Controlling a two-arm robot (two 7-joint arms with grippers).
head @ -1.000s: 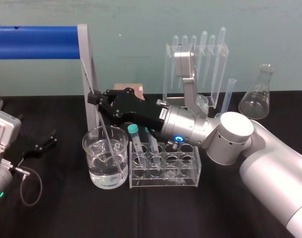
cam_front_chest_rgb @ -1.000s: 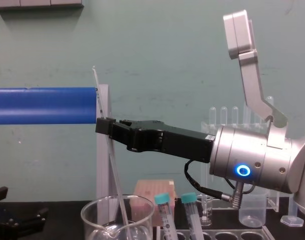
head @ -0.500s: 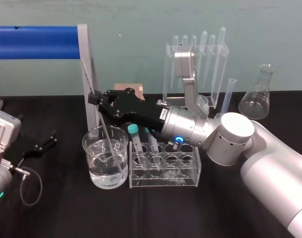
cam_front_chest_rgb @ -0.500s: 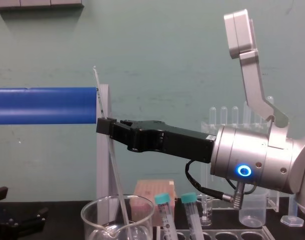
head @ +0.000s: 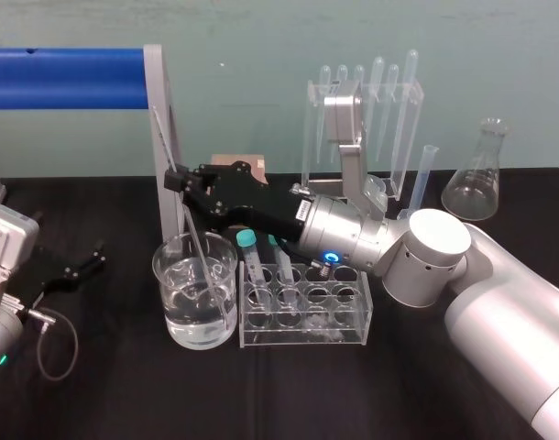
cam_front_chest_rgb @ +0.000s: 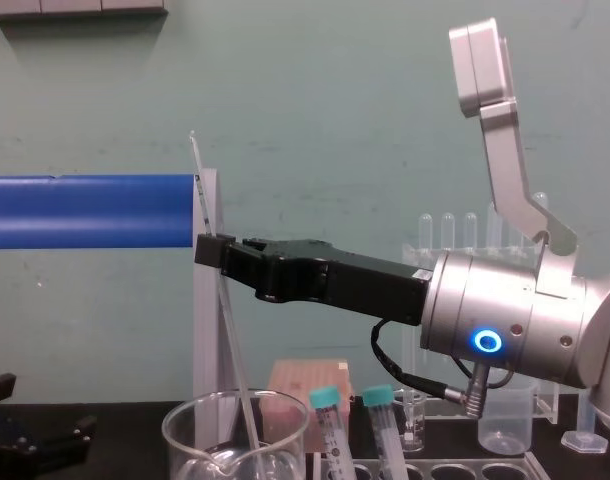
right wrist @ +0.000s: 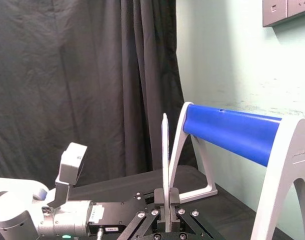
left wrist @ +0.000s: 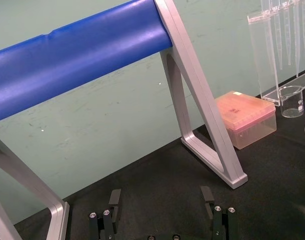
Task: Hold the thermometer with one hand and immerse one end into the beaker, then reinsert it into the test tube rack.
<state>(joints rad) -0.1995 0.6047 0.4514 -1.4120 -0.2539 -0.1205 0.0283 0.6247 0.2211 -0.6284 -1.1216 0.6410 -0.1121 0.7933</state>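
The right claw [head: 175, 180] is closed tight on the thermometer [cam_front_chest_rgb: 228, 330], pinching it partway down its length, above the beaker [head: 166, 275] and reaching across from the robot's right. The thermometer stands nearly upright with a slight lean. Its top pokes up in front of the blue bar [head: 60, 78] and its lower part runs down inside the beaker. The tip seems to sit in the clear liquid [head: 199, 323] there, though the glass bends the line too much to be sure how deep. The beaker stands on the black counter [head: 124, 394], just beside the rack [head: 355, 323], which is on its right. Two capped tubes [head: 252, 259] lean in the rack's holes nearest the beaker, under the right wrist. Behind the rack are the pipette stand [head: 367, 110] and, farther right, a flask [head: 474, 188]. The left claw [left wrist: 160, 194] rests low near the counter, well apart from the beaker, at the robot's left, its fingers spread wide with nothing between them.
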